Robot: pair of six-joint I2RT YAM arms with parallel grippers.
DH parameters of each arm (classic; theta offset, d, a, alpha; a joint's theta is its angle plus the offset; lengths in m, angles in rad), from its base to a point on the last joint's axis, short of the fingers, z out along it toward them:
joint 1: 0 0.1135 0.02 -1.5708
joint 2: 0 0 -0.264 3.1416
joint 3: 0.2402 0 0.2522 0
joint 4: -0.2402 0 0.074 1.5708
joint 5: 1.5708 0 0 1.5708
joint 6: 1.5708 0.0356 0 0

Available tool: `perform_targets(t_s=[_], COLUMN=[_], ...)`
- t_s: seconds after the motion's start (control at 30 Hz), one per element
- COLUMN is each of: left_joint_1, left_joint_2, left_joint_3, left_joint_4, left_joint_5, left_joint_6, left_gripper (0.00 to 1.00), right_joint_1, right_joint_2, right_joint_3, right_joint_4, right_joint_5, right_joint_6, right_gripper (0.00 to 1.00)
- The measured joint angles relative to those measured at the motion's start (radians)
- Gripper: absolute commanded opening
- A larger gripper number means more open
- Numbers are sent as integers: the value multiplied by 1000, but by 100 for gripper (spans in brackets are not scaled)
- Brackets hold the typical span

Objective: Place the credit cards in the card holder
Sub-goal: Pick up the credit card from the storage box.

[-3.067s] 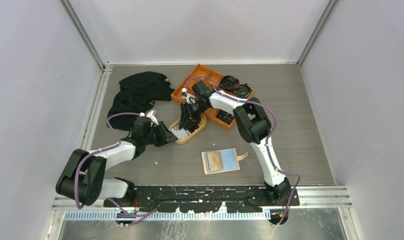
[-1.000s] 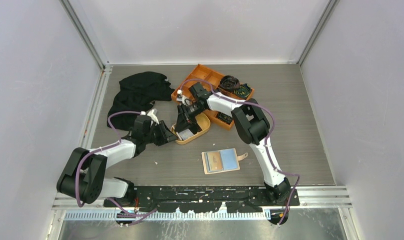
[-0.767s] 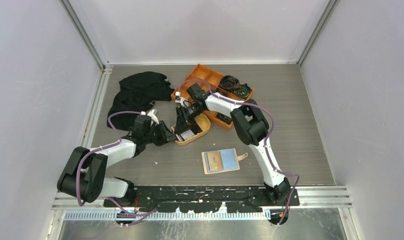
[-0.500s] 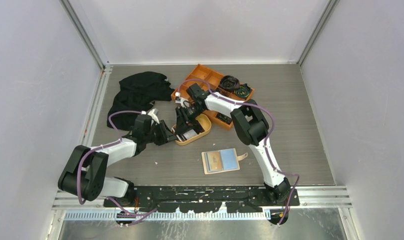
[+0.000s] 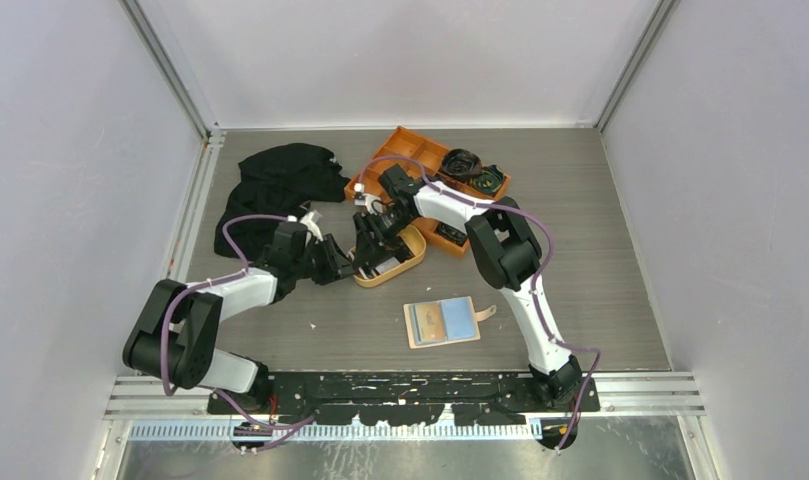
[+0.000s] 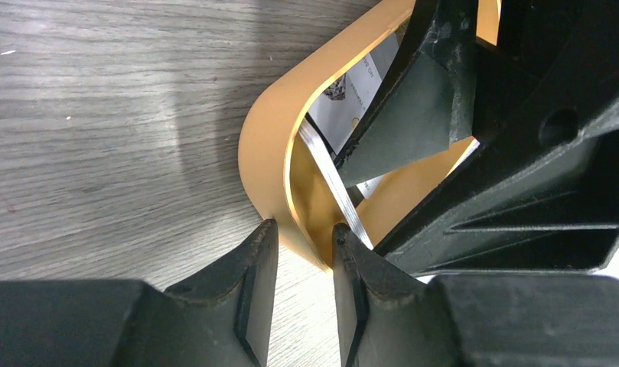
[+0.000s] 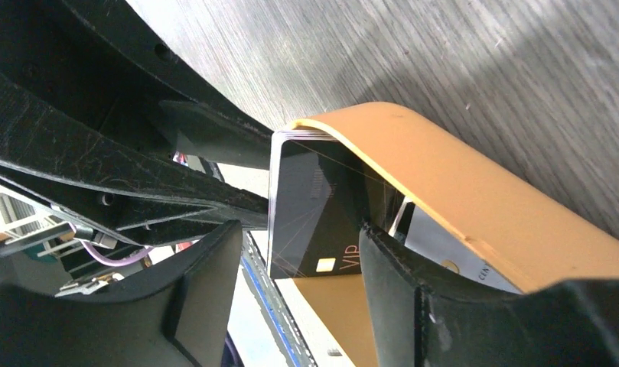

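The credit cards stand and lie in the oval orange dish (image 5: 412,258). A black card (image 7: 314,214) marked VIP stands on edge against the dish wall (image 7: 444,183), with white cards (image 7: 444,256) behind it. My right gripper (image 7: 300,233) is open inside the dish; the black card is between its jaws, with a wide gap on the left side. My left gripper (image 6: 302,229) is partly open at the dish rim (image 6: 268,138), one finger outside and one inside. A white printed card (image 6: 352,84) shows there too. The tan card holder (image 5: 443,322) lies open nearer the bases, a light blue card (image 5: 460,318) on it.
A large orange divided tray (image 5: 405,140) with dark items sits just behind the dish, under the right arm. A black cloth (image 5: 275,190) lies at the back left. Both grippers (image 5: 360,255) crowd together at the dish.
My right gripper's jaws have opened wider inside the dish over the last second. The left gripper has moved a little to the right and back together with the dish.
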Motion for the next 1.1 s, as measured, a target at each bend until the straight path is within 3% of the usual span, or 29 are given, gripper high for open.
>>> perform_targets(t_s=[0.3,0.53,1.1], left_joint_1=[0,0,0], left_joint_2=[45,63,127], left_joint_3=[38,43,77], left_joint_4=[0,3,31], left_joint_5=[27,51,72], left_joint_6=[0,-2,-16], left_gripper=[39,44,50], right_joint_1=[-5,-18,-62], right_joint_2=[0,0,0], right_joint_3=[0,0,-11], right_joint_4=[-44,-53,-50], right_joint_5=[-26,-33,-52], right_joint_6=[-55,-60,-34], right_gripper=[66,62,34])
